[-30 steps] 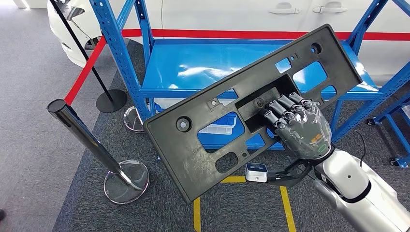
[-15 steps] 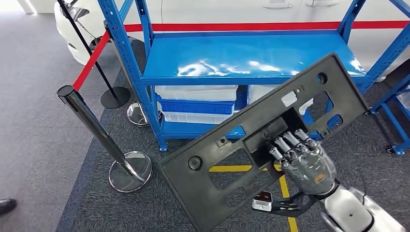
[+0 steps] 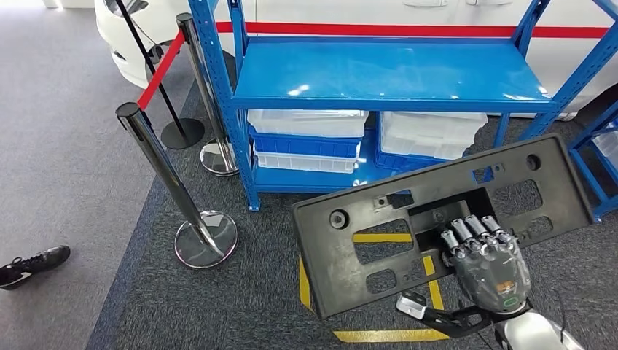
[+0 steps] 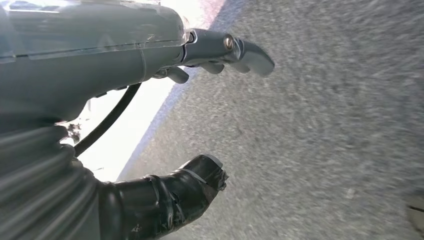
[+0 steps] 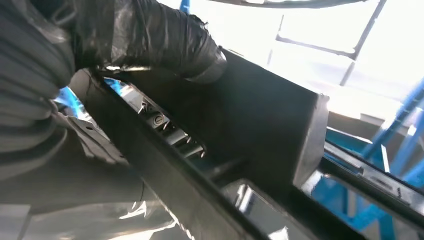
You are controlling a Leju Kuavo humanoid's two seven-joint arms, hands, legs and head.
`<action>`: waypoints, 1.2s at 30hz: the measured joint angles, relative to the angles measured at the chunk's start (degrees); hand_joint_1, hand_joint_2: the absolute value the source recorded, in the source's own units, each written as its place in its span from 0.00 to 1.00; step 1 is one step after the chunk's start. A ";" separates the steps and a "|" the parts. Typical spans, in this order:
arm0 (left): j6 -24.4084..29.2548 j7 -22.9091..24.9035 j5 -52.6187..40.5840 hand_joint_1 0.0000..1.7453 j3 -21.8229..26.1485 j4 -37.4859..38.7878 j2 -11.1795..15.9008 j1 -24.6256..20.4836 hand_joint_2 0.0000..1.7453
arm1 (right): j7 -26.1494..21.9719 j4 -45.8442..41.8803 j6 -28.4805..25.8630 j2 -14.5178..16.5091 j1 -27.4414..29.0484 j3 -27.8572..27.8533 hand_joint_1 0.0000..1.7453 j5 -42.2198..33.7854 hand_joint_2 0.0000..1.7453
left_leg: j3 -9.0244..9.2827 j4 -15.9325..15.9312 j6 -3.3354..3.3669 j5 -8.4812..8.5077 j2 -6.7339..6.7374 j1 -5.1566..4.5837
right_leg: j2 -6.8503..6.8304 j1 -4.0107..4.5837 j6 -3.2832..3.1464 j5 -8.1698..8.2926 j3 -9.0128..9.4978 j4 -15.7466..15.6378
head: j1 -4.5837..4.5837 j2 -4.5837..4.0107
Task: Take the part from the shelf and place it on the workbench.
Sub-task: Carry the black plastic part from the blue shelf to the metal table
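The flat black plastic panel with cut-outs (image 3: 437, 219) is being gripped by the right hand (image 3: 487, 259), fingers hooked through its central opening, and is now being carried lower and clear of the blue metal shelf (image 3: 379, 73), while the left hand (image 4: 150, 125) is being held apart-fingered, holding nothing, over grey carpet (image 4: 325, 125).

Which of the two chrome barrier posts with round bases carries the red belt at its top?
The far chrome post, beside the blue shelf's leg, carries the red belt. The nearer post carries it too.

Part (image 3: 379, 219) before shelf (image 3: 379, 73); stanchion (image 3: 175, 189) left
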 joint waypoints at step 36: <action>-0.19 1.13 1.11 0.00 2.55 -1.79 -0.48 -1.12 1.00 | -6.30 1.29 -0.18 1.56 6.64 -11.85 1.00 -4.06 1.00 | -6.57 1.39 -0.47 4.84 -3.04 -0.27 | 0.84 -0.52 0.23 -0.52 6.02 3.06 | -0.05 0.00</action>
